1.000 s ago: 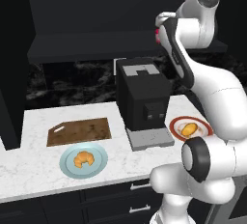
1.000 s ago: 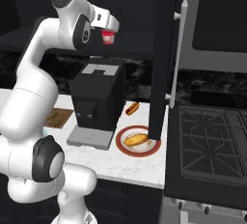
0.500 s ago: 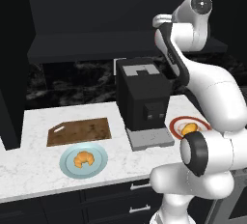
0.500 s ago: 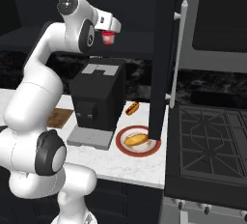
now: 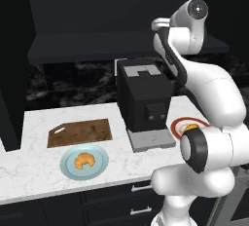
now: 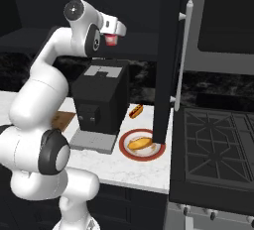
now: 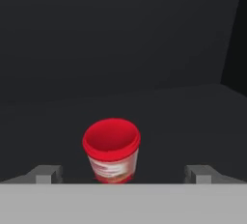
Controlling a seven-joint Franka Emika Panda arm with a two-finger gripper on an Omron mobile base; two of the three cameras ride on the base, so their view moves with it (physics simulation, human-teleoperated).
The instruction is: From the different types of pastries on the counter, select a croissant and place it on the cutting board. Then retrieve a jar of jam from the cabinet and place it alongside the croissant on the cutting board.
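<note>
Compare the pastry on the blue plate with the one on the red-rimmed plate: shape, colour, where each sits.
The croissant is a curved crescent with tips; the pastry on the red-rimmed plate is oblong, without tips. The croissant looks golden-brown, the oblong one more yellow-orange. The croissant lies on the light-blue plate left of the coffee machine, beside the cutting board; the oblong one lies to the machine's right. Both are small and sit on round plates on the counter.

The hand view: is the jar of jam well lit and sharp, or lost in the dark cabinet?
Hand view: the jar of jam stands bright and fairly sharp against the dark cabinet, its label print too blurred to read. Right base view: the jar shows small and soft.
</note>
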